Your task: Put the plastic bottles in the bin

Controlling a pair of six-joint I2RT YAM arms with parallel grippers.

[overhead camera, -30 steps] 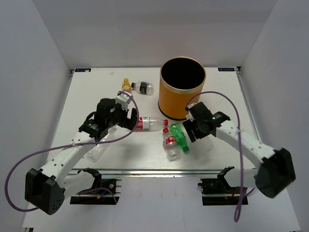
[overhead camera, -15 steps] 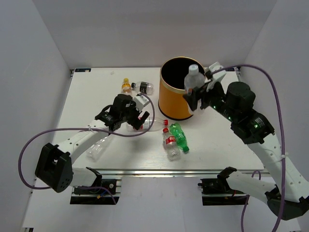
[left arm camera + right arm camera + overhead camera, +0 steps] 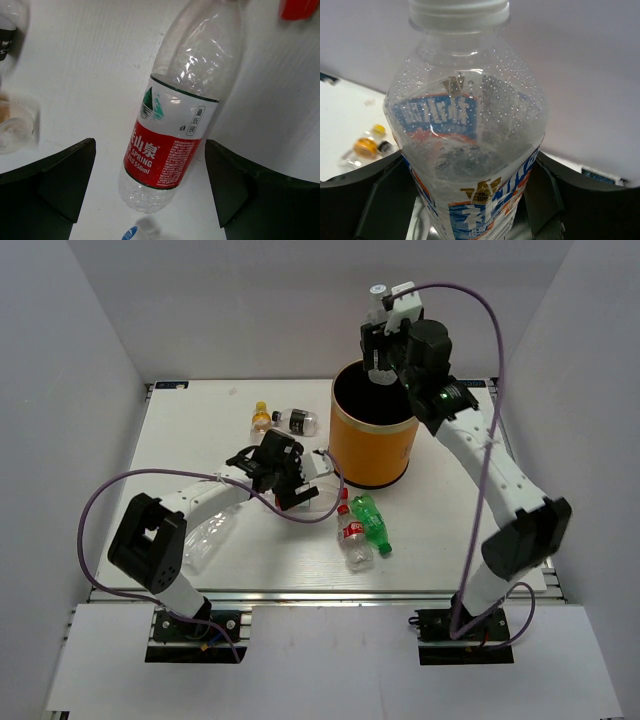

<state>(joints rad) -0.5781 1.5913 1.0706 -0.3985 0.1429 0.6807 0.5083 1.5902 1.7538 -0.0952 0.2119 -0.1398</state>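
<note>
My right gripper is shut on a clear blue-labelled bottle and holds it upright, high above the open mouth of the orange bin. In the right wrist view this bottle fills the frame between the fingers. My left gripper is open, low over a clear red-labelled bottle that lies on the table left of the bin. In the left wrist view that bottle lies between the spread fingers, untouched.
A second red-labelled bottle and a green bottle lie in front of the bin. An orange-filled bottle and a dark-labelled bottle lie at the back, left of the bin. A clear bottle lies under the left arm.
My right gripper has risen from the table with the blue-labelled bottle to above the bin. My left gripper has moved right, over the red-labelled bottle.
</note>
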